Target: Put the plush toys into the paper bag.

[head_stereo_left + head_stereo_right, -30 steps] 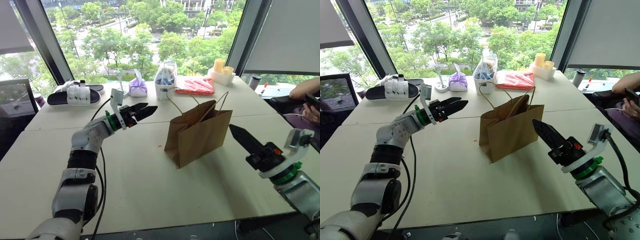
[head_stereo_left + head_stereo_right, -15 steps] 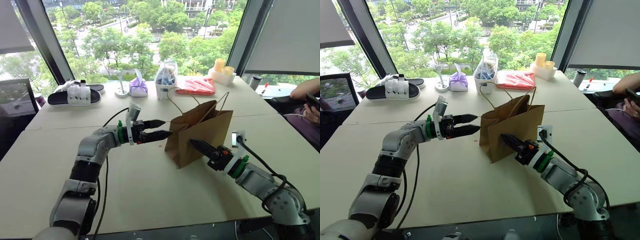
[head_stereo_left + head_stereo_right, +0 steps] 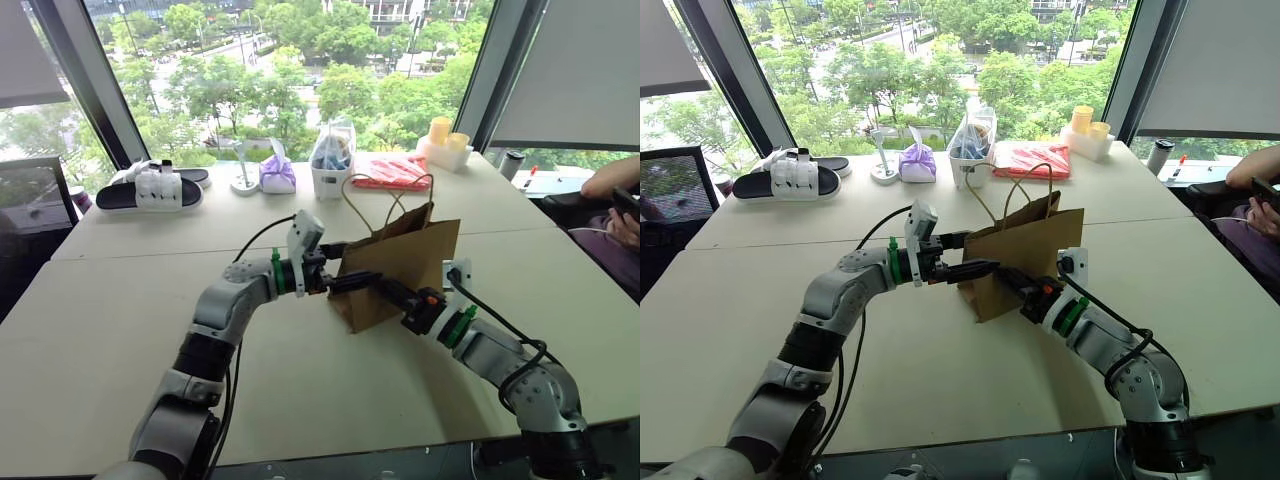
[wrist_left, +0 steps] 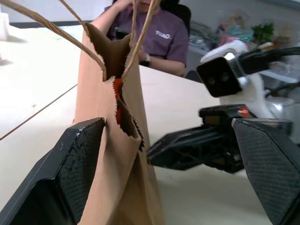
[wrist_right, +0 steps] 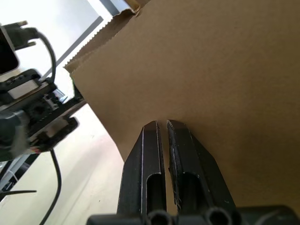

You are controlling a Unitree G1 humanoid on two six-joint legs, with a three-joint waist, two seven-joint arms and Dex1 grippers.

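The left gripper (image 3: 335, 277), jaws wide apart, straddles the left end of the paper bag (image 3: 400, 262) — it should close on one wall only and pull gently. The bag is plain brown kraft with looped cord handles, upright mid-table; the right gripper (image 5: 161, 125), fingers together, presses its side — best held steady.

One paper bag (image 3: 398, 264) stands mid-tabletop, with two grippers at it, left (image 3: 340, 272) and right (image 3: 378, 290). Along the far edge lie two slippers (image 3: 150, 186), one red packet (image 3: 391, 171) and two yellow cups (image 3: 446, 133).
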